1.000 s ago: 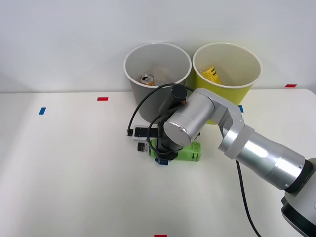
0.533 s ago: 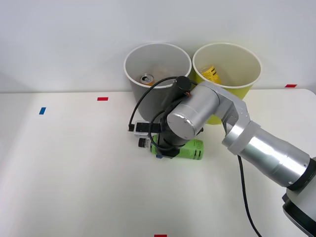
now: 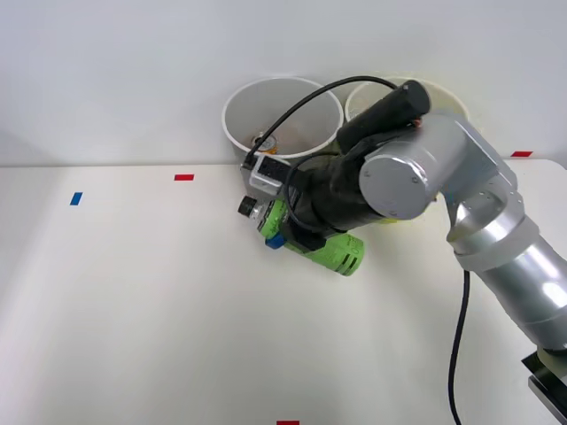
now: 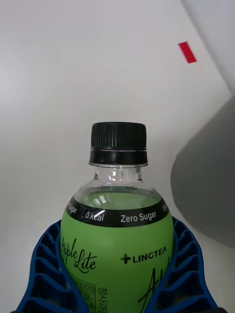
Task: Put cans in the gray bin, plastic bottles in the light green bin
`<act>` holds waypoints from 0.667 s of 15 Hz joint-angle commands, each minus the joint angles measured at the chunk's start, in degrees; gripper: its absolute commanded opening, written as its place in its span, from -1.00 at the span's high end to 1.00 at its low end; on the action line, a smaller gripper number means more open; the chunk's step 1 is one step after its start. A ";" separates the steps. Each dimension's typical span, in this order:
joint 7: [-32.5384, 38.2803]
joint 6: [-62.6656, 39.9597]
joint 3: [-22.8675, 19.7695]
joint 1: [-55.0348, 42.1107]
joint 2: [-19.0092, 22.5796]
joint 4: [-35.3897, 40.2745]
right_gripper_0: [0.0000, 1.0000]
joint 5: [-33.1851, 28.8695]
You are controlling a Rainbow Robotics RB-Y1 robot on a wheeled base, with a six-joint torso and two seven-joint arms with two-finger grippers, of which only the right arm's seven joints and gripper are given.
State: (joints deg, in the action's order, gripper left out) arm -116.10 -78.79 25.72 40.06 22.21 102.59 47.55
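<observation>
The green-labelled plastic bottle (image 3: pixel 312 241) is pinched sideways in the right claw (image 3: pixel 285 232), just in front of the gray bin (image 3: pixel 282 111), and should be carried level to the light green bin (image 3: pixel 441 88) beside it.

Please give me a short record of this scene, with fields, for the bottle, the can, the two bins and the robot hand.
bottle: green plastic bottle with black cap, lifted and tilted in front of the bins
right hand: shut on the bottle, blue fingers on both sides of the label
can: orange can lying inside the gray bin
light green bin: beside the gray bin, partly hidden by the arm
table: white, with small red and blue tape marks
</observation>
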 commanded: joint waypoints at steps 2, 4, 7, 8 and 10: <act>0.70 8.48 -9.02 -7.98 -0.06 6.39 1.00 6.24; 0.70 13.13 -11.66 -10.09 -0.24 8.15 1.00 8.61; 1.05 16.30 -17.20 -11.58 -2.17 10.52 1.00 12.30; 1.49 17.88 -19.22 -11.58 -2.96 10.96 1.00 13.01; 1.84 20.52 -22.56 -11.58 -3.93 10.96 1.00 15.47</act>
State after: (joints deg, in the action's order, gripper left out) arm -114.49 -59.58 4.74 28.49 18.80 113.50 61.81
